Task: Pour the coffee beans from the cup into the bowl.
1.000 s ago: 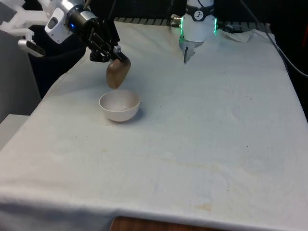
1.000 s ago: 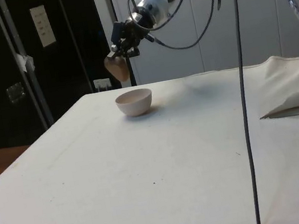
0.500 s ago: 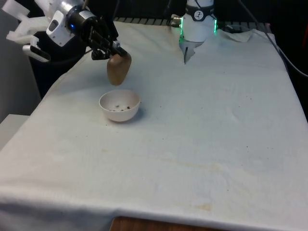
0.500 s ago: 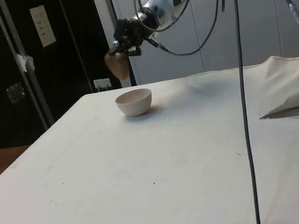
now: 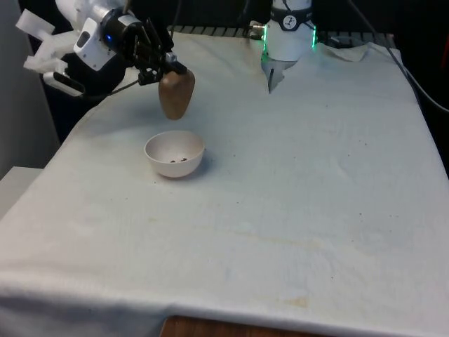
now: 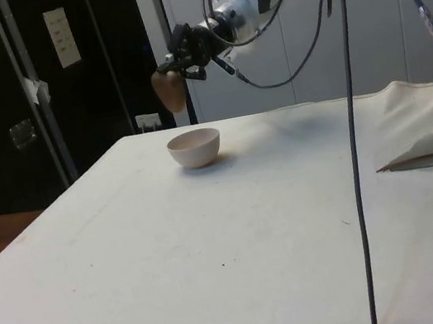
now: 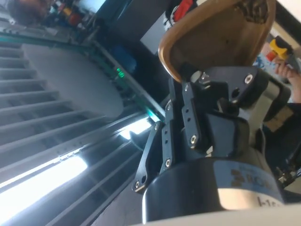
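Now the black tool (image 5: 167, 69) is pinched on the rim of a brown cup (image 5: 175, 96), one finger inside the mouth and one outside as the wrist view shows (image 7: 214, 44); fingers pressed onto the cup wall, not spread; cup hangs in the air off the bench (image 5: 302, 182), tipped over so its lip points down toward the bowl; in the side view the tool (image 6: 174, 62) holds the cup (image 6: 170, 91) above and just to the far side of the bowl (image 6: 195, 148), not touching it; white arm (image 5: 98, 38) reaches in from the front view's left.

White bowl (image 5: 175, 154) sits upright on the white cloth, below the cup and a bit nearer the camera in the front view; a few dark coffee beans (image 5: 177, 159) lie at the bottom of the bowl, most of the inside bare; cup interior in the wrist view looks tan, with some dark beans still at its far end; some tiny dark specks scattered on the cloth.
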You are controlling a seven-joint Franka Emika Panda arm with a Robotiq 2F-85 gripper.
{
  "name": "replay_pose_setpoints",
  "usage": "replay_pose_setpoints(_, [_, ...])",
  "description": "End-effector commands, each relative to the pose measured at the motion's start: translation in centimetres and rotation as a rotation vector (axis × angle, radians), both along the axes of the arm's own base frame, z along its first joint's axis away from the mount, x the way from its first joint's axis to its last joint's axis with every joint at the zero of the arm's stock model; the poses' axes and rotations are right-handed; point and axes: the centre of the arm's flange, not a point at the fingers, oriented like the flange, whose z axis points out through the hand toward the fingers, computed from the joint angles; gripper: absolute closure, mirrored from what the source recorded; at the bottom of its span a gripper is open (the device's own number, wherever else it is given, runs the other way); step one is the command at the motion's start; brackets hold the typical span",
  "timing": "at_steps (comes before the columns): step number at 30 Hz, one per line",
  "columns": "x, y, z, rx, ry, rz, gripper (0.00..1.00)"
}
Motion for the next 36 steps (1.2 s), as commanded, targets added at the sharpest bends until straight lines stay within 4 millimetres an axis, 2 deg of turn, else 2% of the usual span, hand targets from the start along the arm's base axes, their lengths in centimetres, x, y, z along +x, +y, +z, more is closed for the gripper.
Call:
replay_pose_setpoints(1, [-0.1,0.0,-0.1,0.016,-0.004,-0.004,1.00])
replay_pose_setpoints(15, [-0.6,-0.2,-1.1,0.111,-0.036,-0.035,1.00])
replay_pose_setpoints(36, [-0.9,-0.2,-1.2,0.135,-0.058,-0.040,1.00])
